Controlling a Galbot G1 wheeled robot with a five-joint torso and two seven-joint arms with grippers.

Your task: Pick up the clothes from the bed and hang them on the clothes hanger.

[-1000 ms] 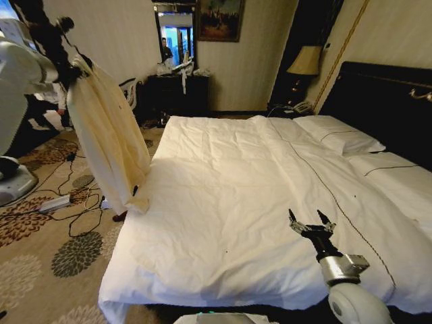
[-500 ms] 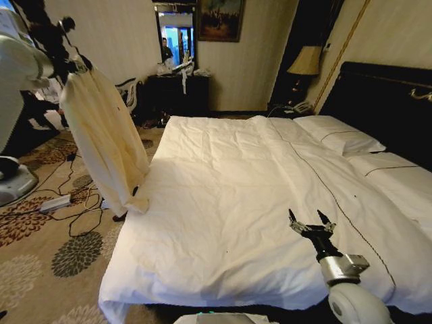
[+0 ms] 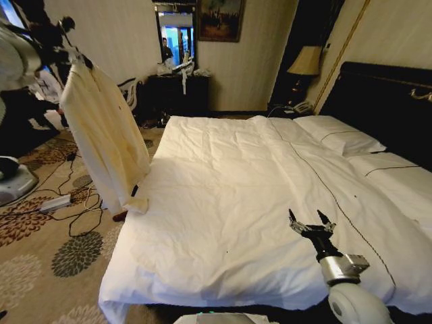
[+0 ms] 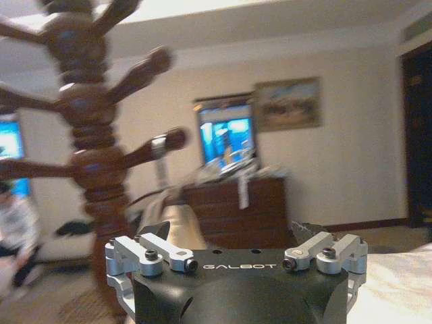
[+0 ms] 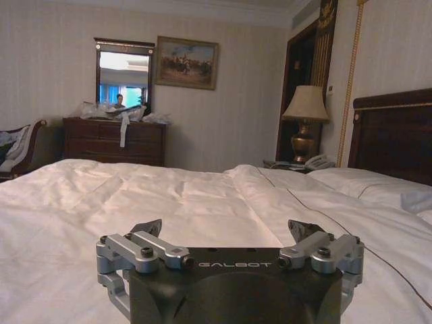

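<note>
1. Against the two earlier head pictures, the clothes [image 3: 102,138] hang in almost the same place at the wooden coat stand [image 4: 91,145]; the top's shoulder line is still about as close to the stand's pegs, while the hem hangs beside the bed's [image 3: 270,216] near corner.
2. The top is judged to be already off the bed and on its hanger, so the hanging step appears nearly complete; the hook's seating on a peg cannot be seen.
3. The left gripper [image 4: 239,251] is held just before the stand, with a peg directly ahead; its fingers are spread.
4. The right gripper [image 3: 311,223] is parked low over the duvet, its fingers spread and holding nothing.
5. Ahead of the right gripper open bedding is left; around the left gripper room is tight, with pegs close and cables on the carpet below.
</note>
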